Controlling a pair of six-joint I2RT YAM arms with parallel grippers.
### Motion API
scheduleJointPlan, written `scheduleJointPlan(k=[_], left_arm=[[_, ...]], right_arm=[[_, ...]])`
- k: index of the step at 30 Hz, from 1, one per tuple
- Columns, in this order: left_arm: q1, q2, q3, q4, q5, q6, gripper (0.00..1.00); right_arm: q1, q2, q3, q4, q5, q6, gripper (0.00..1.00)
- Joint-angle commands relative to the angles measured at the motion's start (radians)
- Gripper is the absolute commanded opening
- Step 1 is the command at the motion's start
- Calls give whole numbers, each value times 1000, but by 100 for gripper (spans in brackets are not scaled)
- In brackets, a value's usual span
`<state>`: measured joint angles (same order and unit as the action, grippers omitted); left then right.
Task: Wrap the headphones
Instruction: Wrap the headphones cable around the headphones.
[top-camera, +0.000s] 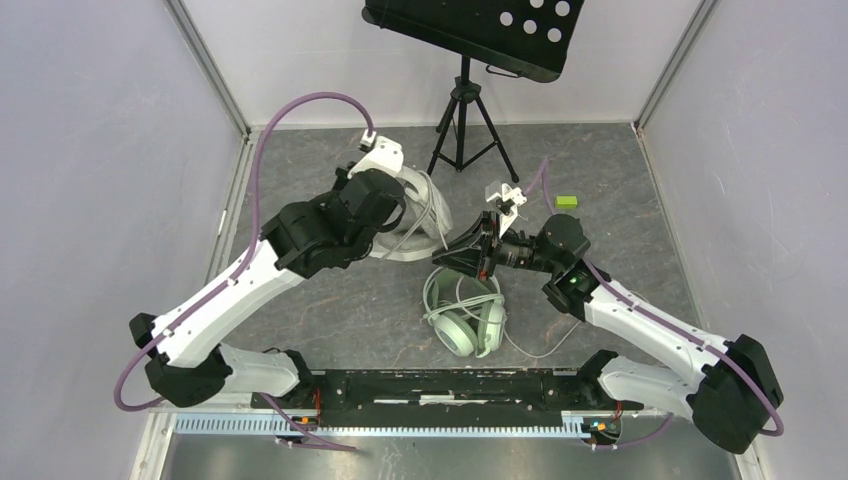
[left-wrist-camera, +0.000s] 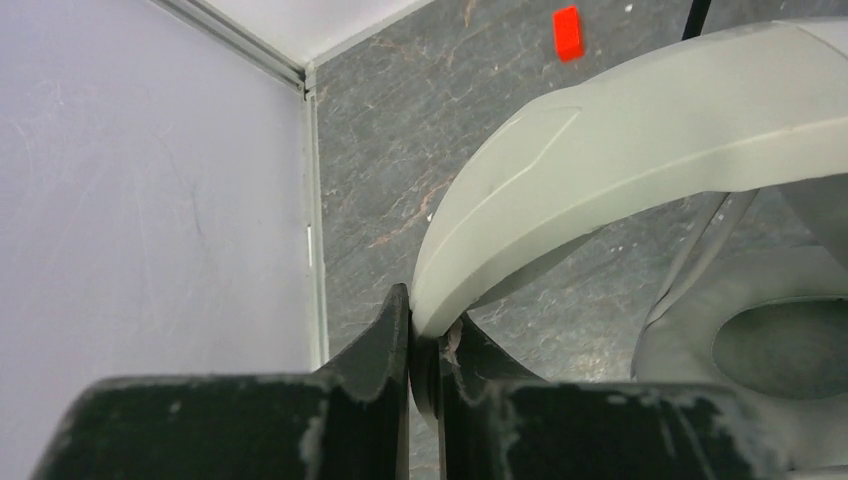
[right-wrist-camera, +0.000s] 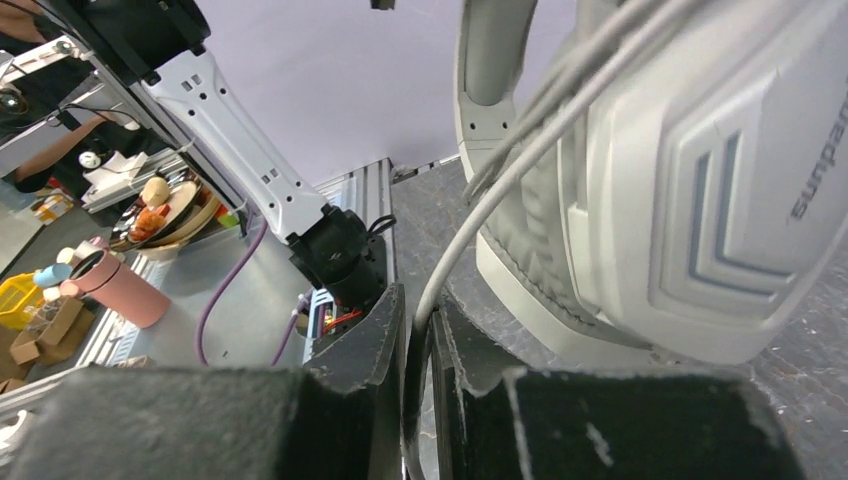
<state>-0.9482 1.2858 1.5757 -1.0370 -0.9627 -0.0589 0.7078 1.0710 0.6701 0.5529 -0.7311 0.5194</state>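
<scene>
Top external view shows the white-grey headset (top-camera: 418, 205) at the far left-centre of the grey bench (top-camera: 330, 320), under the left arm's wrist.

Left wrist view: the left hand (left-wrist-camera: 425, 335) is clamped on the edge of that headset's headband (left-wrist-camera: 620, 150), with a finger pressed against each side. One round cushion (left-wrist-camera: 780, 350) is visible at lower right.

Right wrist view: the right hand (right-wrist-camera: 419, 330) is nearly together, pinching the thin pale cable (right-wrist-camera: 470, 225) between its fingers. The cable runs up across the chevron-marked earcup (right-wrist-camera: 700, 190), which stands just beside the fingers. The earcups do not rest on the bench.

The mint-green headset (top-camera: 465, 322) lies flat near the middle of the bench, just below the right hand in the overhead picture, touched by neither hand. A tripod stand (top-camera: 463, 120) and a small green block (top-camera: 567, 201) sit at the far side.
</scene>
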Motion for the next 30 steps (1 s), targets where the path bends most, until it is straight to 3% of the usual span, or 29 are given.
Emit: scheduleJointPlan(k=[1, 9, 17, 30], left_arm=[[8, -70, 43, 157, -67, -165, 2], [9, -146, -32, 311, -22, -209, 2], [8, -153, -31, 352, -40, -234, 2], [8, -204, -116, 678, -44, -253, 2]], right_arm=[[14, -9, 54, -17, 56, -53, 19], [42, -28, 30, -28, 146, -101, 20], [59, -66, -46, 63, 205, -86, 19], [122, -54, -59, 109, 283, -103, 13]])
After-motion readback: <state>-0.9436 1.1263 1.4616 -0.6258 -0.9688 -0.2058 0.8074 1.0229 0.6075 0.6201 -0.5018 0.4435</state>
